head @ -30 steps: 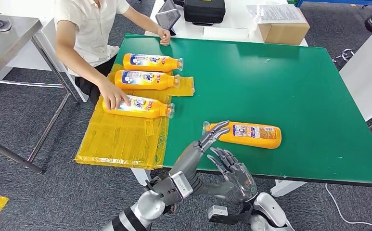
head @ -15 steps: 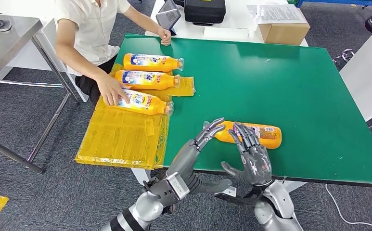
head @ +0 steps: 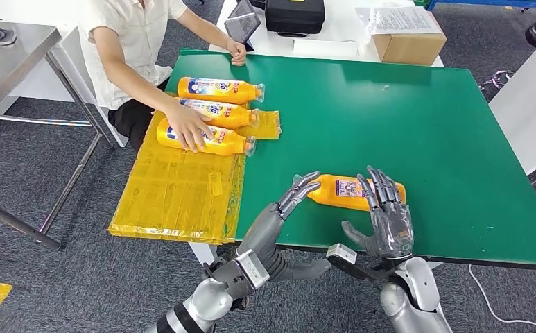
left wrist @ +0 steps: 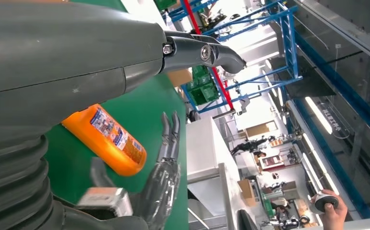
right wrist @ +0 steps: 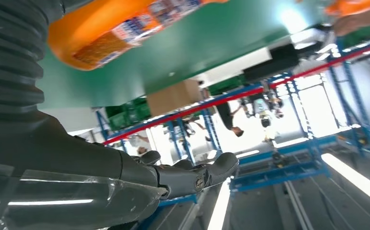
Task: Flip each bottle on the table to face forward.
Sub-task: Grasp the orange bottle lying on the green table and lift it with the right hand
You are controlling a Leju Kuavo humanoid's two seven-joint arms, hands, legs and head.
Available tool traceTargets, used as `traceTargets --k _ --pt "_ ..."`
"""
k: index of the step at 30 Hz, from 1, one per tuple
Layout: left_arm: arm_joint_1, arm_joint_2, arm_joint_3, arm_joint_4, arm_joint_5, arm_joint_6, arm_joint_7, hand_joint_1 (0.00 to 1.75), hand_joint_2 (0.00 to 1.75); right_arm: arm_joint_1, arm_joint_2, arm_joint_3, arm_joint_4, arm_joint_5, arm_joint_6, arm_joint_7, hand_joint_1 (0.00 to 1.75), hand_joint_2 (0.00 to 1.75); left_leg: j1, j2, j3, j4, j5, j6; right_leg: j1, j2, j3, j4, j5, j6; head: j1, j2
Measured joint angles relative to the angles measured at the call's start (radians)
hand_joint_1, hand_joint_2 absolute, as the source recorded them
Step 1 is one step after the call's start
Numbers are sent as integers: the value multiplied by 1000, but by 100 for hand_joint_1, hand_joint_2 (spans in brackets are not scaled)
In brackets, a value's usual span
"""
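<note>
Right hand [head: 388,222] now rising over orange bottle [head: 351,191] at frame ctr, fingers wide; left hand [head: 294,196] at neck, fingers spread, w/ flip grasp approaching.

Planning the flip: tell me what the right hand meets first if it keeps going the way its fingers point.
Most likely the orange bottle lying on the green table. The right hand is open, its fingers already overlapping the bottle's base end in the head view; whether they touch it is unclear.

Green table [head: 417,118]: bottles [head: 348,192], yellow sheet [head: 175,198]
</note>
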State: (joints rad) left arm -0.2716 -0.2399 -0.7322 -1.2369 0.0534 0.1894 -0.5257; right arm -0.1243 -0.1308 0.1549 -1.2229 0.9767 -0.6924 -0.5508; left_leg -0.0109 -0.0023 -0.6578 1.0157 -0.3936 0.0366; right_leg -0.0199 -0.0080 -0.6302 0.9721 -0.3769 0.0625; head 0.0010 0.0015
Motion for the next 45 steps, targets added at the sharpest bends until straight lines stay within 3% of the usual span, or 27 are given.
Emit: traceTargets --k 9,20,25,29,38,45 --pt "3 2 2 -4 8 -39 1 0 175 -149 -39 -44 252 -7 12 15 0 175 0 0 0 0 0 0 0 0 0 0 1 0 0 0" --pt "-14 -3 2 0 29 -66 8 0 175 -312 -39 -18 531 17 60 62 0 175 0 0 0 0 1 1 0 0 0 0 0 0 0 0" --pt "-18 -5 1 1 36 -76 16 0 175 -351 -35 7 623 33 162 129 0 175 0 0 0 0 1 1 0 0 0 0 0 0 0 0" --pt "-18 -6 1 1 40 -79 22 0 175 -375 -40 23 666 35 222 152 0 175 0 0 1 0 1 0 0 0 0 0 0 0 0 0" --pt "-18 -6 1 1 40 -81 24 0 175 -396 -44 37 701 36 232 161 0 175 0 0 2 0 1 1 0 0 2 0 0 0 0 0" --pt "-18 -6 2 1 40 -89 32 0 175 -404 -62 67 708 126 169 292 0 175 0 -1 3 0 1 1 0 -1 3 0 0 0 0 0"
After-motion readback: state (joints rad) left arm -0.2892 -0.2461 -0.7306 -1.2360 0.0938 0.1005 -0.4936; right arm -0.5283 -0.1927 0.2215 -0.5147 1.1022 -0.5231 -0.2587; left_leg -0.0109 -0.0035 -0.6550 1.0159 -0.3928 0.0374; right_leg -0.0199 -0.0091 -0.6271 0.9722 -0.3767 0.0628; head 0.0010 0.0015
